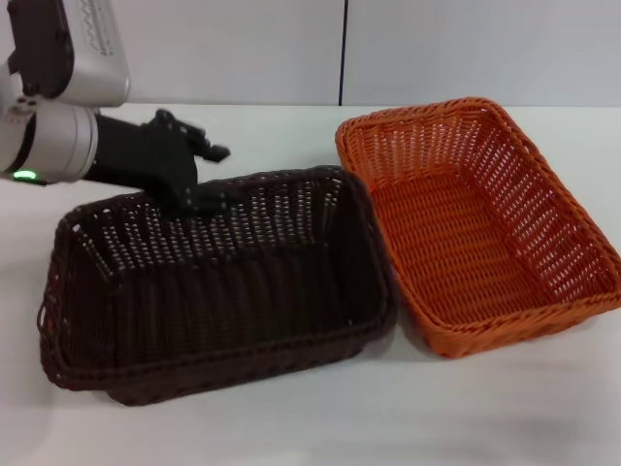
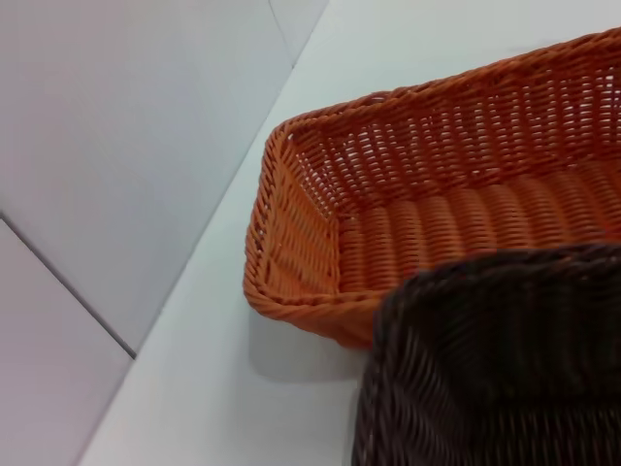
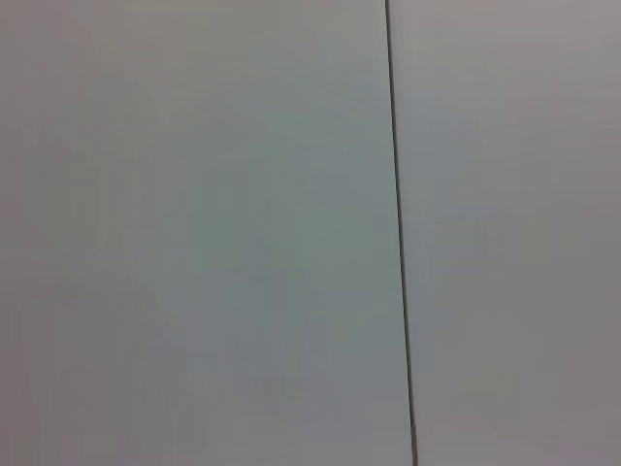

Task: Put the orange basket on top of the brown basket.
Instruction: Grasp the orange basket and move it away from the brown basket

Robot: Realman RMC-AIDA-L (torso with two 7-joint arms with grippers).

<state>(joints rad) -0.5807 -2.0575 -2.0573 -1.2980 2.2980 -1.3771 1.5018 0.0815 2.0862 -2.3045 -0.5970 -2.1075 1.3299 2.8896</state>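
Observation:
The brown basket sits on the white table at the left of the head view, with its right rim against the orange basket, which stands to its right. In the left wrist view a corner of the brown basket lies in front of one end of the orange basket. My left gripper is at the brown basket's back rim with its fingers apart, one above the rim and one level with it. I cannot tell whether they touch the rim. My right gripper is out of view.
The white table spreads around both baskets. A pale wall with a dark vertical seam stands behind the table. The right wrist view shows only that wall.

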